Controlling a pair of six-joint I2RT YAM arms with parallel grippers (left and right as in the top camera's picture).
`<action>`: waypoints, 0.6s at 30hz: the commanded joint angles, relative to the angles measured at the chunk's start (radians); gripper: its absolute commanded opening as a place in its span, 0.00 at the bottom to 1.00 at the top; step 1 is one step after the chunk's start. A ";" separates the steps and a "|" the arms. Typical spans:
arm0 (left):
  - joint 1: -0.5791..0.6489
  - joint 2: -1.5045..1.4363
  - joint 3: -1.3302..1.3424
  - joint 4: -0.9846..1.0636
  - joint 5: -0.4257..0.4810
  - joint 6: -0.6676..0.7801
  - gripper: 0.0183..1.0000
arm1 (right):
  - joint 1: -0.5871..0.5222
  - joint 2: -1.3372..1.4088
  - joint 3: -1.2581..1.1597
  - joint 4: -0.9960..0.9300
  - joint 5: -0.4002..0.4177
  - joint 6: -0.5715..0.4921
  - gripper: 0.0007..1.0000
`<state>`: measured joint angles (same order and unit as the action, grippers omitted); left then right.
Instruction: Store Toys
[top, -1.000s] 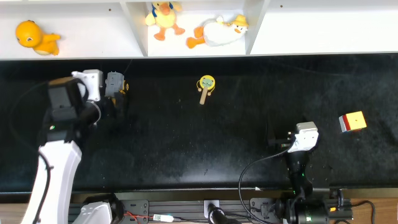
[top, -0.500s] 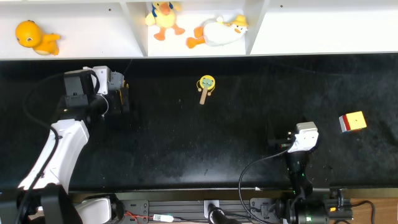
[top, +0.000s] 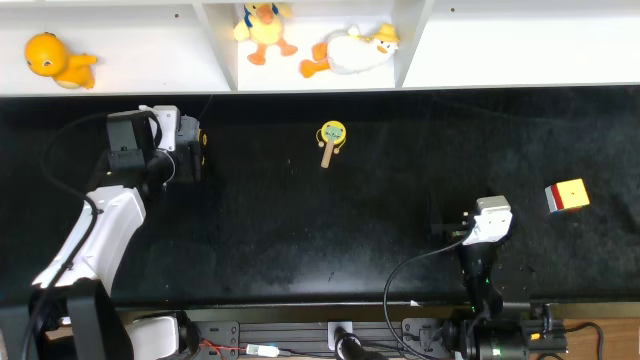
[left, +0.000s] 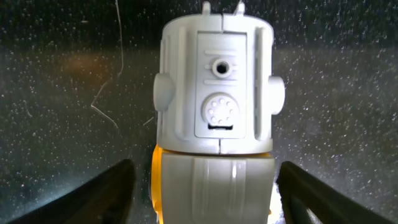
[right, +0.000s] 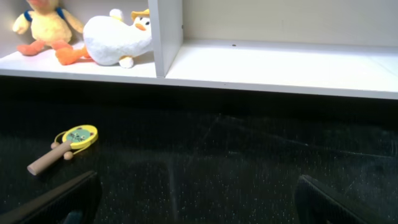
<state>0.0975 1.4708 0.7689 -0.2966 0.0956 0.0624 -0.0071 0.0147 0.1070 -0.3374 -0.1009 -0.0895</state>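
Three toy ducks (top: 350, 50) sit on the shelf (top: 500, 60) at top; a toy robot (left: 217, 93) between the left gripper's (left: 205, 190) spread fingers, a rattle (top: 331, 138) at centre and a cube (top: 567, 195) at right await storing, and the right gripper (right: 199, 199) is likewise spread.

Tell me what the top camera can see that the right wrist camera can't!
Top view alone: the orange duck in the left part of the shelf, the grey robot toy, and the yellow and red cube. Right wrist view alone: the back wall of the shelf, seen front-on. Both: the yellow plush duck, the white plush goose, the rattle and the black table.
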 joint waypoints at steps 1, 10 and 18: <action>-0.003 0.005 -0.006 0.005 -0.009 0.017 0.66 | -0.006 -0.011 -0.006 0.006 -0.010 0.000 1.00; -0.003 -0.028 -0.006 0.004 -0.009 0.020 0.45 | -0.006 -0.011 -0.006 0.006 -0.010 0.000 1.00; -0.003 -0.154 -0.006 -0.063 -0.009 0.020 0.43 | -0.006 -0.011 -0.006 0.006 -0.010 0.000 1.00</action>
<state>0.0975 1.3891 0.7670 -0.3477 0.0921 0.0628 -0.0071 0.0147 0.1070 -0.3370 -0.1009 -0.0895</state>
